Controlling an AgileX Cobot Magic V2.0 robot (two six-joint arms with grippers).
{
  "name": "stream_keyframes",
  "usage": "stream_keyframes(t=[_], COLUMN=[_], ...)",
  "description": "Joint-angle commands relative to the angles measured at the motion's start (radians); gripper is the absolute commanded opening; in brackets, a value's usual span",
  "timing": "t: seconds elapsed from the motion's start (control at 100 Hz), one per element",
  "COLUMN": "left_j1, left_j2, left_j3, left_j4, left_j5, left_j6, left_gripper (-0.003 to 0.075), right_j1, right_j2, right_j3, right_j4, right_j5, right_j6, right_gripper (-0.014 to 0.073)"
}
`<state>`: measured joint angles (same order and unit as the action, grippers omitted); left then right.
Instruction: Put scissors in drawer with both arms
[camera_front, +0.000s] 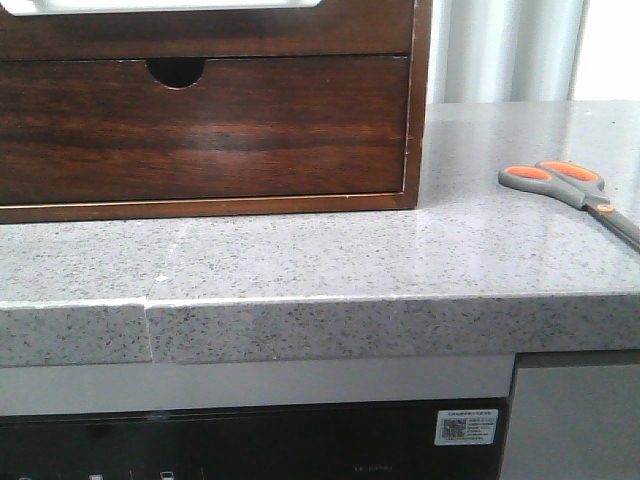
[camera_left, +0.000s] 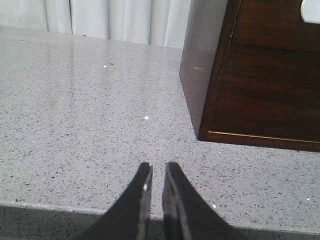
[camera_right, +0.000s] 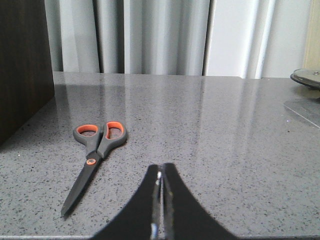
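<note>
The scissors (camera_front: 570, 183) lie flat on the grey speckled counter to the right of the wood cabinet, orange-lined loops toward the cabinet and blades closed. In the right wrist view the scissors (camera_right: 95, 150) lie a short way ahead of my right gripper (camera_right: 161, 167), off to one side, and the gripper is shut and empty. The drawer (camera_front: 200, 30) is the lower dark wood front with a half-round notch in its top edge. My left gripper (camera_left: 156, 167) hovers low over bare counter near the cabinet's corner, fingers almost together with a thin slit and nothing held. The drawer (camera_left: 270, 25) shows below the upper front. Neither arm appears in the front view.
Above the drawer, a second wood front with white along its top edge crosses the cabinet (camera_right: 25, 65). The counter's front edge (camera_front: 400, 300) runs close under both grippers. A round metal object (camera_right: 306, 77) sits at the far right. Curtains hang behind.
</note>
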<state>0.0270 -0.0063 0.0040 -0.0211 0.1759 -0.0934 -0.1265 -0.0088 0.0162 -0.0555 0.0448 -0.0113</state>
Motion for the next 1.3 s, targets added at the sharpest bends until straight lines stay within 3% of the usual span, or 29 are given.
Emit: stream_keyframes(t=[0.0,0.8,0.94,1.09,1.289], left_j1=[0.000,0.000,0.000,0.000,0.000], left_j2=[-0.034,-0.034,-0.034,-0.034,-0.034], left_j3=[0.016,0.016,0.016,0.016,0.016], left_j4=[-0.008,-0.043,-0.090,-0.238,-0.244], left_j5=[-0.089,-0.105,-0.109,-0.110,-0.119], left_j6=[-0.007,-0.007,-0.007,-0.007,-0.007], left_gripper=[0.0003,0.0003,0.0003,0.0004,0.0003], right_j1=[-0.006,-0.003,-0.003,-0.003,-0.003], right_j2=[-0.021,-0.021,-0.021,-0.021,-0.021], right_j3=[0.013,0.013,0.013,0.013,0.011], right_j4=[-0.001,-0.001,-0.001,0.001,0.001], right_j5=[-0.083,-0.090,-0.104,-0.142,-0.179], right_j6=[-0.008,-0.008,-0.008,-0.008,-0.008], right_gripper=[-0.0116,-0.0116,-0.0116,-0.0116,-0.0116])
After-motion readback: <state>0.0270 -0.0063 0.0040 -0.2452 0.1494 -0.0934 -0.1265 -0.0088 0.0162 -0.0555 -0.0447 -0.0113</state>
